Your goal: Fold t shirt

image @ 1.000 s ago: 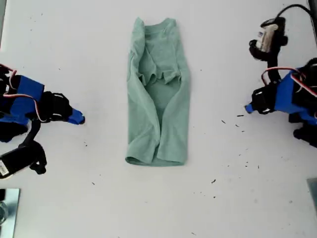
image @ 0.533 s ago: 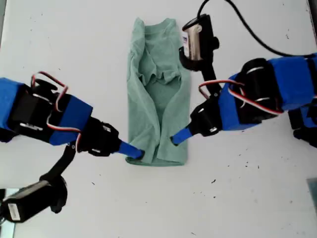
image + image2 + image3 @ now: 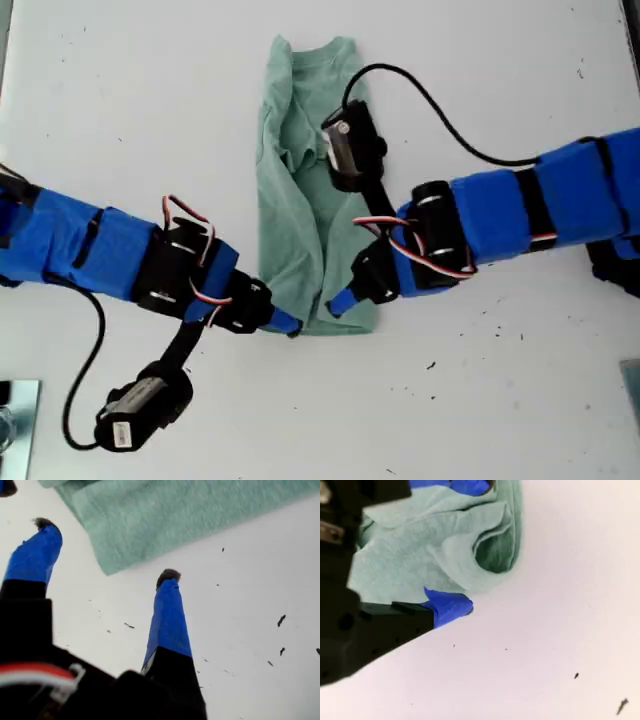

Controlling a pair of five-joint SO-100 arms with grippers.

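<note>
T shirt (image 3: 300, 230): pale sea-green, heathered, no print. It lies on the white table (image 3: 500, 420) about midway across the exterior view. The long axis runs up and down that view, with the neck end toward its top and the hem toward its bottom. Both sides are folded inward, making a narrow strip. The sleeve cloth is bunched in wrinkles on the upper half. A long crease runs down the middle of the lower half. At the hem the layers gape into a small dark loop, seen in the second wrist view (image 3: 495, 555).

My first pincer (image 3: 290, 324) comes in from the exterior view's left, at the hem's corner on that side. In the first wrist view its blue fingers (image 3: 167, 615) are spread wide with nothing between them. Bare table lies under them, and the shirt corner (image 3: 175, 515) is just beyond the tips.

My second pincer (image 3: 338, 300) reaches in from the exterior view's right, over the lower part of the shirt near the hem. In the second wrist view one blue fingertip (image 3: 451, 607) sits at the cloth's edge (image 3: 420, 555). The other jaw shows at the top of that view, so I can tell that it is released.

A few dark specks (image 3: 430, 366) dot the table.
</note>
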